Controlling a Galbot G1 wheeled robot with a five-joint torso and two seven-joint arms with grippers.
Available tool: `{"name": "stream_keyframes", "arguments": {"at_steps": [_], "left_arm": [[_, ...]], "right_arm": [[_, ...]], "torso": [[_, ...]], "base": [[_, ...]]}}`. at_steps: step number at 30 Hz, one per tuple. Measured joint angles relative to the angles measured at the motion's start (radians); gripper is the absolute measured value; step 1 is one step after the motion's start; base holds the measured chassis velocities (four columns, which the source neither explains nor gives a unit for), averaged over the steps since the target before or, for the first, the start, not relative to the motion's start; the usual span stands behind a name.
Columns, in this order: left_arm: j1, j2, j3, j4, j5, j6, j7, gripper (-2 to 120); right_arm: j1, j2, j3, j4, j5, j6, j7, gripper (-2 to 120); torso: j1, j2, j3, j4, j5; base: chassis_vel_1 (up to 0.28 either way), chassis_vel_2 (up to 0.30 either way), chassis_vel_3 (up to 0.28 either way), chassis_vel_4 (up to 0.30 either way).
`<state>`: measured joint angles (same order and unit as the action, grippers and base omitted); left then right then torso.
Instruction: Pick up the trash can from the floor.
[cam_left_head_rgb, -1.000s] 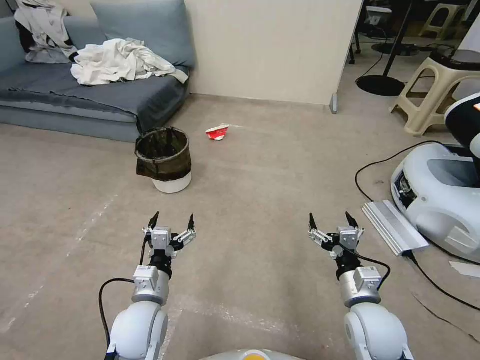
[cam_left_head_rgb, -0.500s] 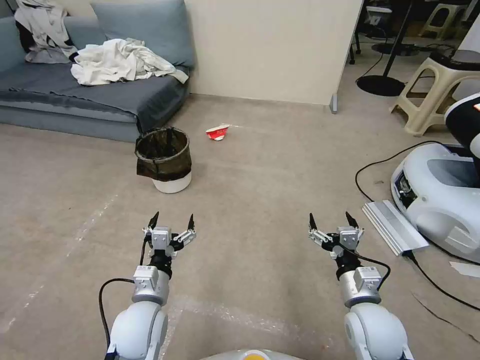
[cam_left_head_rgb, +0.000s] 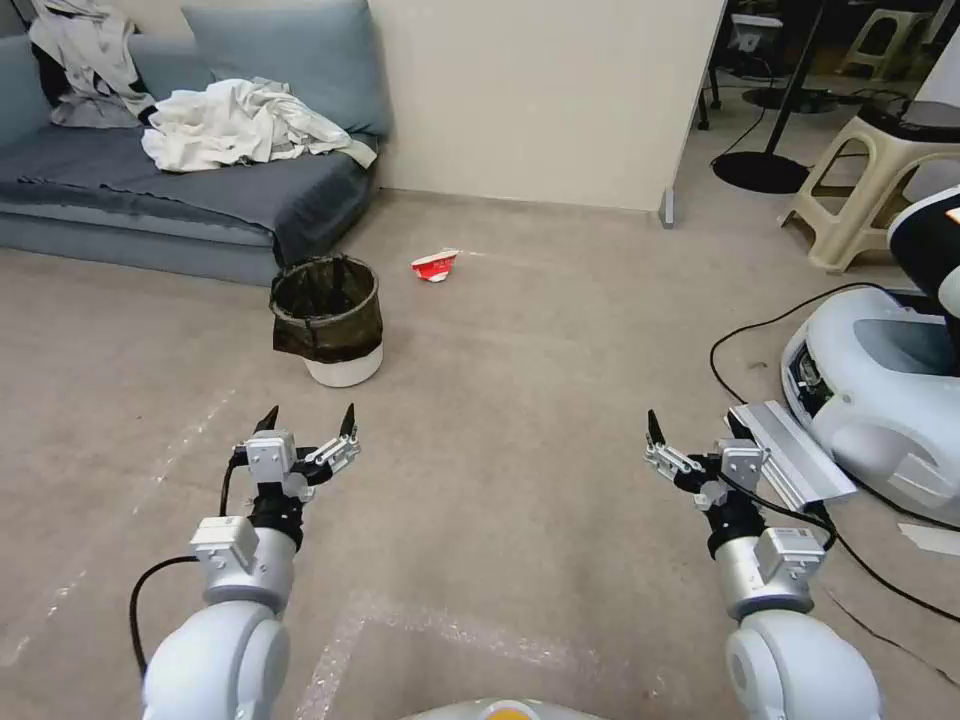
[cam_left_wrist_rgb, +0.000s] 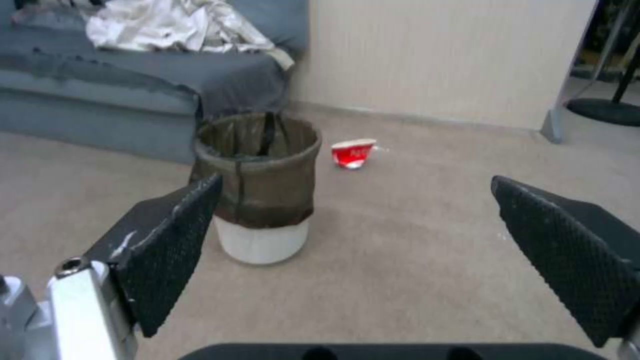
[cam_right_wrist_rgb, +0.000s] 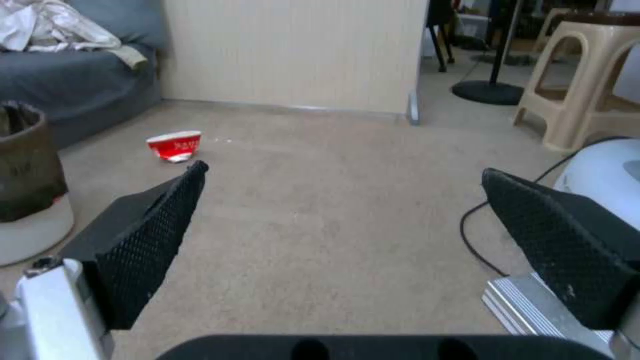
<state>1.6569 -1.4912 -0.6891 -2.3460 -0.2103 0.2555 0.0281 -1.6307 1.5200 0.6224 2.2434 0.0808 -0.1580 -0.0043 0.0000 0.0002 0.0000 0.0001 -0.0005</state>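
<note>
The trash can (cam_left_head_rgb: 328, 320) is a small white bin with a dark bag folded over its rim. It stands upright on the beige floor (cam_left_head_rgb: 520, 330), close in front of the sofa. My left gripper (cam_left_head_rgb: 308, 420) hovers open a short way in front of the can, apart from it. In the left wrist view the trash can (cam_left_wrist_rgb: 257, 190) sits ahead, beside one finger of the open left gripper (cam_left_wrist_rgb: 355, 182). My right gripper (cam_left_head_rgb: 692, 432) is open over bare floor far to the can's right. The right wrist view catches the trash can (cam_right_wrist_rgb: 27, 170) at its edge, off to the side of the right gripper (cam_right_wrist_rgb: 345, 172).
A crushed red-and-white cup (cam_left_head_rgb: 435, 264) lies behind the can. The grey sofa (cam_left_head_rgb: 150, 190) with clothes stands at the back left, a partition wall (cam_left_head_rgb: 540, 100) behind. A white machine (cam_left_head_rgb: 880, 390), a silver plate (cam_left_head_rgb: 790, 450) and cables lie right; a stool (cam_left_head_rgb: 870, 180) is beyond.
Both arms have risen: the left gripper moved up and slightly sideways, the right gripper moved up and slightly sideways too. The trash can has not moved.
</note>
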Motion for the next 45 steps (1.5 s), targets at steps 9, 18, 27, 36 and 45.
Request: {"name": "stream_keyframes", "arguments": {"at_steps": [9, 18, 27, 36, 45], "left_arm": [[0.035, 0.003, -0.029, -0.052, -0.039, 0.013, 0.021, 100], [0.04, 0.001, -0.031, -0.047, -0.034, 0.013, 0.021, 100], [0.046, -0.005, -0.033, -0.047, -0.029, 0.011, 0.02, 100], [0.053, -0.014, -0.035, -0.047, -0.02, 0.007, 0.017, 100], [0.063, -0.023, -0.035, -0.053, -0.012, 0.004, 0.017, 100]], "right_arm": [[-0.089, 0.025, 0.067, 0.221, 0.117, -0.104, -0.028, 100], [-0.089, 0.023, 0.066, 0.216, 0.13, -0.088, -0.031, 100], [-0.08, 0.017, 0.061, 0.199, 0.134, -0.077, -0.034, 100], [-0.074, 0.008, 0.058, 0.19, 0.151, -0.073, -0.039, 100], [-0.072, 0.0, 0.057, 0.189, 0.164, -0.069, -0.042, 100]], "torso": [[0.0, 0.0, 0.0, -0.0005, -0.0006], [0.0, 0.0, 0.0, -0.0002, 0.0004], [0.0, 0.0, 0.0, -0.0001, 0.0005], [0.0, 0.0, 0.0, -0.0001, 0.0005], [0.0, 0.0, 0.0, -0.0001, 0.0005]], "base": [[0.0, 0.0, 0.0, 0.0], [0.0, 0.0, 0.0, 0.0], [0.028, 0.018, 0.02, 0.029], [0.021, 0.021, 0.023, 0.016], [0.014, 0.01, 0.013, 0.018]]}}
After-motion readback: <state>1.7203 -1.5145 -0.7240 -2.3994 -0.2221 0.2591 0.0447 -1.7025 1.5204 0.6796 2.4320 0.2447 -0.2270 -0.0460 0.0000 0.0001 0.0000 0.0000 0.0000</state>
